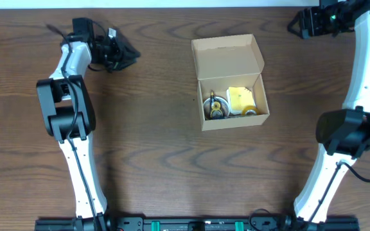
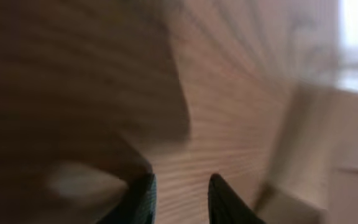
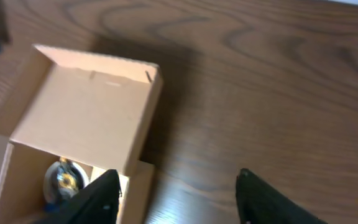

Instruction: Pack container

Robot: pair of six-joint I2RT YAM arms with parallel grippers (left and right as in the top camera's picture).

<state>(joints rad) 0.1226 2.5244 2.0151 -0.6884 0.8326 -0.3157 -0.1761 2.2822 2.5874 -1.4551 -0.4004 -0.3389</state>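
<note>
The container (image 1: 234, 122), a tan cardboard box, stands at the table's middle with its flap lid (image 1: 227, 56) tipped open toward the back. Inside lie tape rolls (image 1: 214, 108) and a pale yellow pad (image 1: 240, 99). My left gripper (image 1: 130, 56) hovers at the far left back, well away from the box. The blurred left wrist view shows the left gripper (image 2: 180, 186) slightly open, with only bare wood in the gap. My right gripper (image 1: 294, 25) is at the back right. In its wrist view the right gripper (image 3: 178, 180) is about half open over the table beside the container (image 3: 86, 112), where a roll (image 3: 64, 177) shows.
The table (image 1: 146, 141) is dark brown wood. Both arm bases stand at the front edge, left (image 1: 76, 160) and right (image 1: 339, 147). A pale strip runs along the table's back edge (image 1: 185, 3).
</note>
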